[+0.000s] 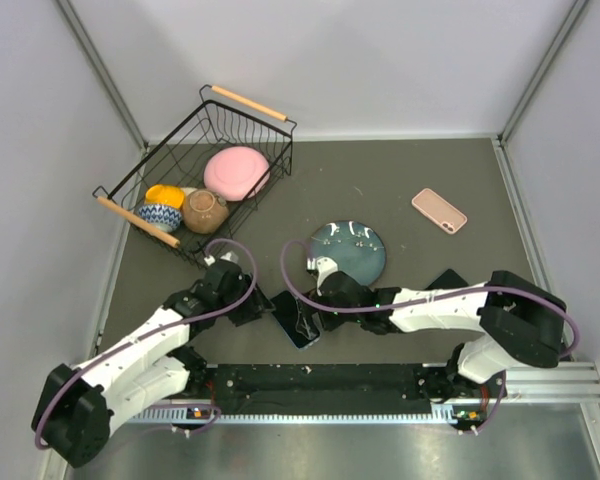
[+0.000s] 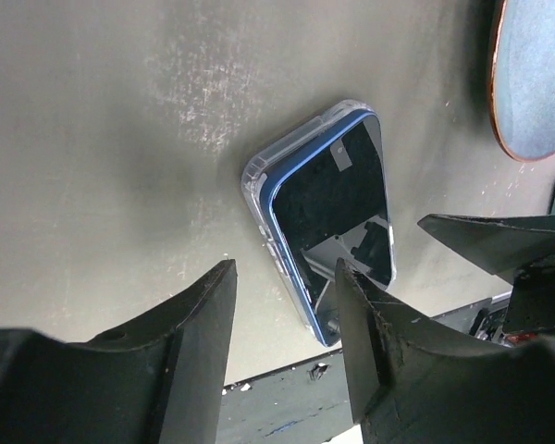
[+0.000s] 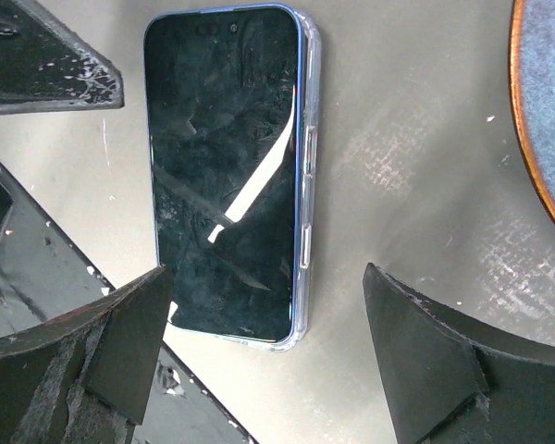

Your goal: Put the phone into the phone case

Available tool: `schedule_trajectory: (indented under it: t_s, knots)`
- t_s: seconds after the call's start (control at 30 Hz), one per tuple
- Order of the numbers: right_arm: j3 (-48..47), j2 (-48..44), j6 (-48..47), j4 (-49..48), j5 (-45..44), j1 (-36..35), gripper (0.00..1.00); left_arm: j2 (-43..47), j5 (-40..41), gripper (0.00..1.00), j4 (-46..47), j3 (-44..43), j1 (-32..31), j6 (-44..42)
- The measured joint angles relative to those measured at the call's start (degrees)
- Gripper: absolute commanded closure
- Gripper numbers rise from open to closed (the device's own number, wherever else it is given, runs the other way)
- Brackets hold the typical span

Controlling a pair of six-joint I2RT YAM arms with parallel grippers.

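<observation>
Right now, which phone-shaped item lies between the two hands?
The dark-screened, blue-edged phone over the clear case, between the left hand and right hand. The pink one lies apart, far right, near neither hand.

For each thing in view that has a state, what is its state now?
phone: screen up, lying in the clear case
clear case: on the table, around the phone
left gripper: open, holding nothing
right gripper: open, holding nothing
blue plate: flat on the table
</observation>
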State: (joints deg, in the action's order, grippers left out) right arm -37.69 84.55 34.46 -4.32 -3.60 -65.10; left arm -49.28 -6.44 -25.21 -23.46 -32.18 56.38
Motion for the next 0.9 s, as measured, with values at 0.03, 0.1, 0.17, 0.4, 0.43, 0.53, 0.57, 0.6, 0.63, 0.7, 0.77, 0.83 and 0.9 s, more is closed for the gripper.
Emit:
schedule_trajectory:
  t_s: [0.03, 0.1, 0.17, 0.4, 0.43, 0.53, 0.57, 0.6, 0.63, 0.7, 0.77, 0.83, 0.9]
  knots:
    - [0.0, 0.1, -0.7, 0.0, 0.5, 0.1, 0.18, -0.7, 0.0, 0.48, 0.6, 0.0, -0.2, 0.0]
    - [0.0, 0.7, -1.5, -0.4, 1.7, 0.6, 0.19, -2.5, 0.0, 0.48, 1.7, 0.0, -0.7, 0.0]
    - [0.0, 1.4, -1.9, -0.7, 2.8, 1.1, 0.20, -4.1, 0.1, 0.49, 2.1, 0.0, -1.3, 0.0]
    - [0.2, 3.5, -0.6, -4.9, 4.9, 1.5, 0.20, -9.9, 0.3, 0.67, 4.0, 0.0, -3.3, 0.2]
    - [0.2, 3.8, 0.0, -5.6, 5.2, 1.5, 0.20, -10.7, 0.1, 0.69, 4.7, 0.0, -3.5, 0.3]
    - [0.2, 4.9, 2.9, -8.2, 6.6, 1.5, 0.19, -12.3, -0.7, 0.71, 7.3, -0.2, -4.4, 0.0]
    - [0.5, 5.2, 3.8, -9.5, 7.1, 1.5, 0.18, -13.0, -0.8, 0.73, 7.7, -0.2, -4.8, -0.2]
    - [0.9, 5.4, 4.7, -10.8, 7.3, 1.5, 0.18, -13.8, -0.9, 0.74, 7.8, -0.2, -5.1, -0.2]
    - [1.6, 5.4, 5.6, -12.2, 7.6, 1.6, 0.18, -14.2, -1.1, 0.75, 8.1, -0.4, -5.1, -0.4]
    - [2.9, 5.4, 7.3, -15.0, 8.1, 2.0, 0.18, -14.4, -1.1, 0.75, 8.0, -0.5, -5.3, -0.6]
    - [3.7, 5.4, 8.5, -16.7, 8.2, 2.3, 0.19, -14.4, -1.1, 0.74, 8.0, -0.5, -5.4, -0.7]
    - [4.4, 5.4, 9.6, -18.1, 8.1, 2.3, 0.19, -14.5, -1.2, 0.71, 8.0, -0.5, -5.4, -0.9]
    - [4.7, 5.3, 10.2, -18.4, 7.7, 2.3, 0.20, -14.5, -1.2, 0.67, 7.8, -0.7, -5.4, -1.1]
